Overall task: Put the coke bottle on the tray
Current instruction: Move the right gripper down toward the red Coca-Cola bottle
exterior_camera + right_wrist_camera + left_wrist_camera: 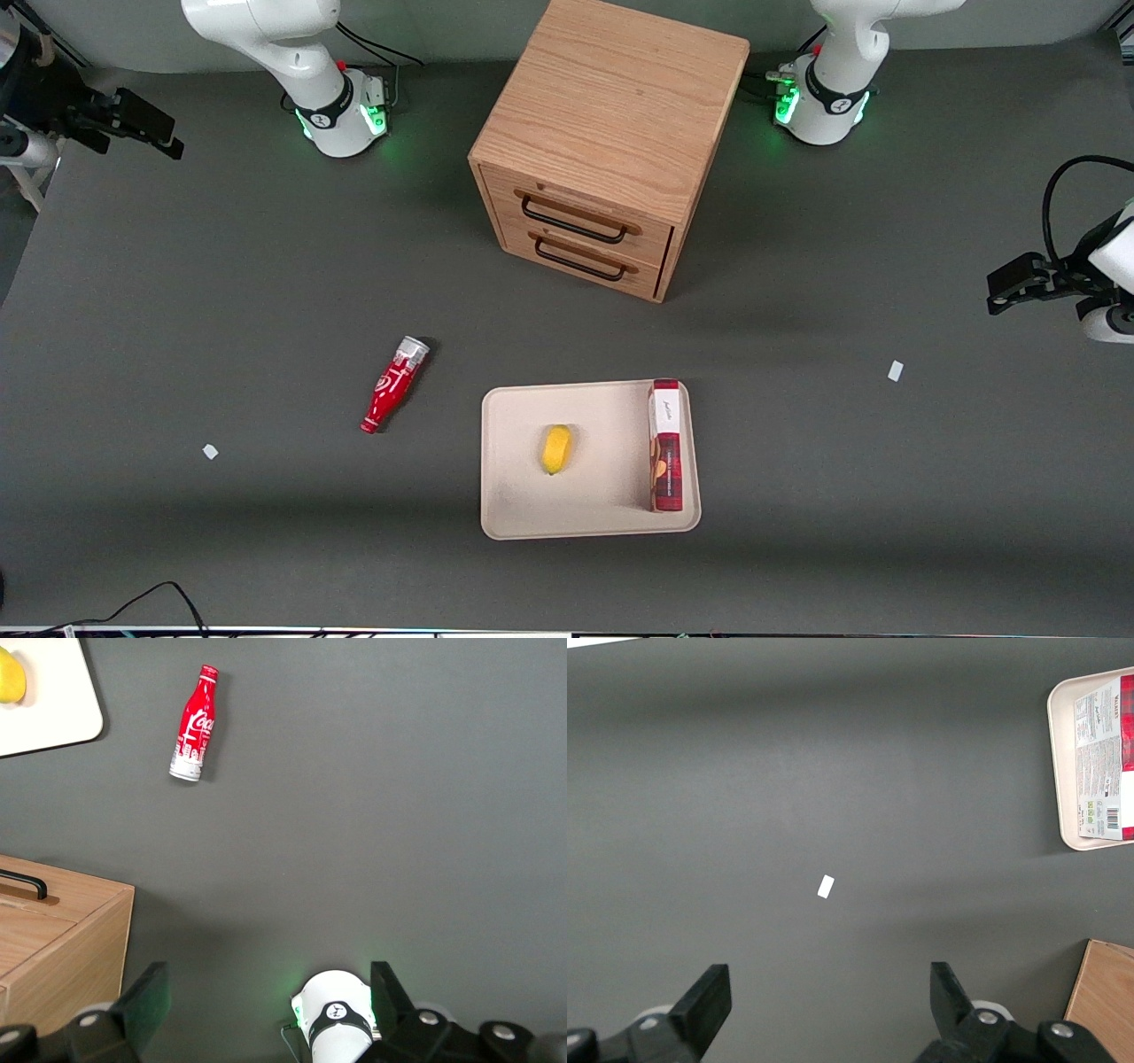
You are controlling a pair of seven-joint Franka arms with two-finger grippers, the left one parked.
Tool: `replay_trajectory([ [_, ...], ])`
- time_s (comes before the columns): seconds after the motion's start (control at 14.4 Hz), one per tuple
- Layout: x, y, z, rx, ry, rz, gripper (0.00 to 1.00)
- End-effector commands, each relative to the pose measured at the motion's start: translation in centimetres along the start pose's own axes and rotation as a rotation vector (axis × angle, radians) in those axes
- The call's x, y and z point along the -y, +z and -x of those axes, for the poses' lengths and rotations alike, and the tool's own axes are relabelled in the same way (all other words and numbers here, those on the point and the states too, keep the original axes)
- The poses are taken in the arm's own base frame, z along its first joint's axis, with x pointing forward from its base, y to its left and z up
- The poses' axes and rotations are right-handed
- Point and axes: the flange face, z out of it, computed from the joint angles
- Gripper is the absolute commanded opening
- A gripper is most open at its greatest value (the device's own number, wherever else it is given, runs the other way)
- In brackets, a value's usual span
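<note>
The coke bottle (393, 385) lies flat on the dark table, its silver end farther from the front camera and its narrow neck nearer. It rests beside the beige tray (514, 501), apart from it, toward the working arm's end. My gripper (164, 137) hangs high over the table's edge at the working arm's end, far from the bottle. In the right wrist view the gripper (268, 1001) is open with nothing between its fingers, and the coke bottle (195, 722) and a corner of the tray (53, 722) show well away from it.
A yellow fruit (556, 449) and a dark-red box (665, 447) lie on the tray. A wooden two-drawer cabinet (602, 142) stands farther from the camera than the tray. Small white scraps (210, 451) (896, 370) lie on the table.
</note>
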Motion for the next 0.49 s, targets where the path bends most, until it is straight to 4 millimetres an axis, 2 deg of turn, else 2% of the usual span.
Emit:
replay_trajectory([
  [0.0, 0.43, -1.24, -0.88, 0.036, -0.002, -0.001, 1.00],
  [0.42, 0.65, -0.92, -0.81, 0.048, -0.020, 0.002, 1.00],
])
